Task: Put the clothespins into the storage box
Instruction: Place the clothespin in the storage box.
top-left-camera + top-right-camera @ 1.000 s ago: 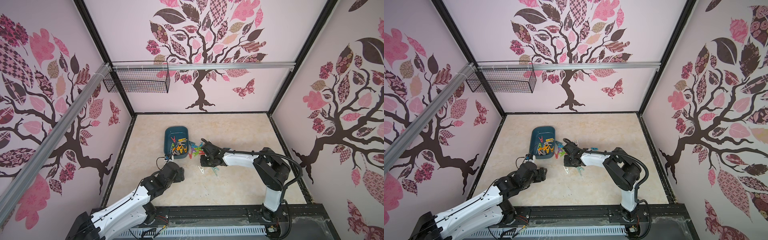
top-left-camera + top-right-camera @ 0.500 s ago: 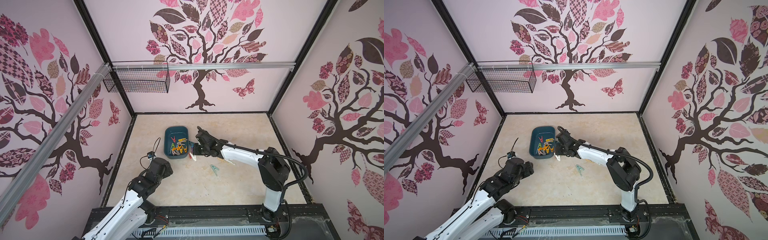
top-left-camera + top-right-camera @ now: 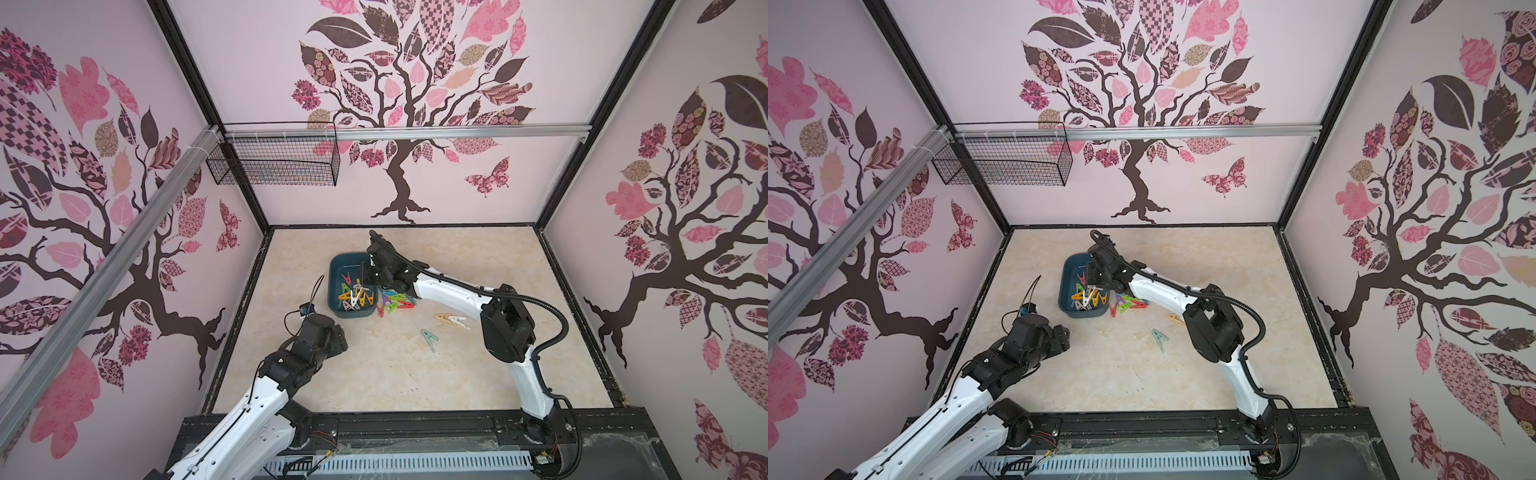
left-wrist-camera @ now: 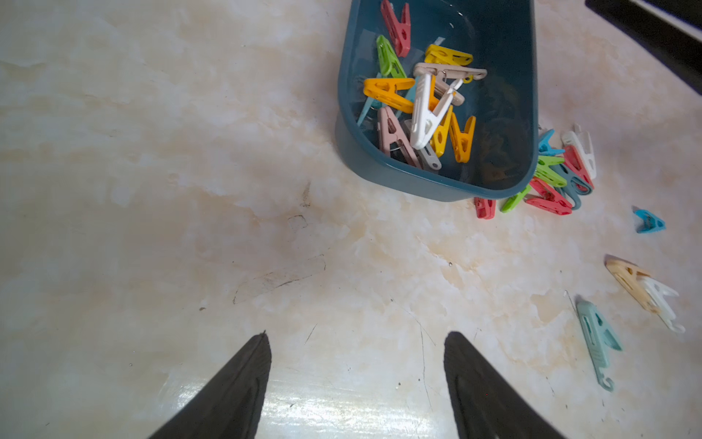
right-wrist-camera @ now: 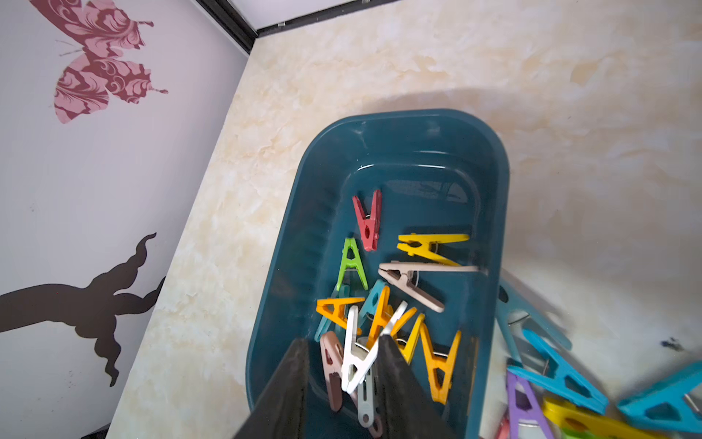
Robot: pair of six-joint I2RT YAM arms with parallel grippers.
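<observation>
The dark teal storage box (image 3: 351, 312) (image 5: 380, 121) stands left of the floor's middle and holds several clothespins (image 3: 353, 294) in orange, yellow, red, green, white and beige. My right gripper (image 5: 342, 339) (image 3: 362, 278) hangs over the box with its jaws apart. A white clothespin (image 5: 357, 357) (image 4: 429, 114) lies loose on the pile just under them, touching neither finger. More clothespins (image 3: 395, 302) (image 4: 558, 178) lie in a heap against the box's right wall. My left gripper (image 4: 358, 334) (image 3: 337, 337) is open and empty, low over bare floor in front of the box.
A beige and a white clothespin (image 3: 451, 319) and a pale teal one (image 3: 429, 338) lie apart on the floor to the right; a small blue one (image 4: 649, 222) lies nearer the heap. A black wire basket (image 3: 274, 166) hangs on the back-left rail. Walls close three sides.
My right gripper moved from the loose heap to over the box, then opened and let the white clothespin drop onto the pile. My left arm drew back toward the front left.
</observation>
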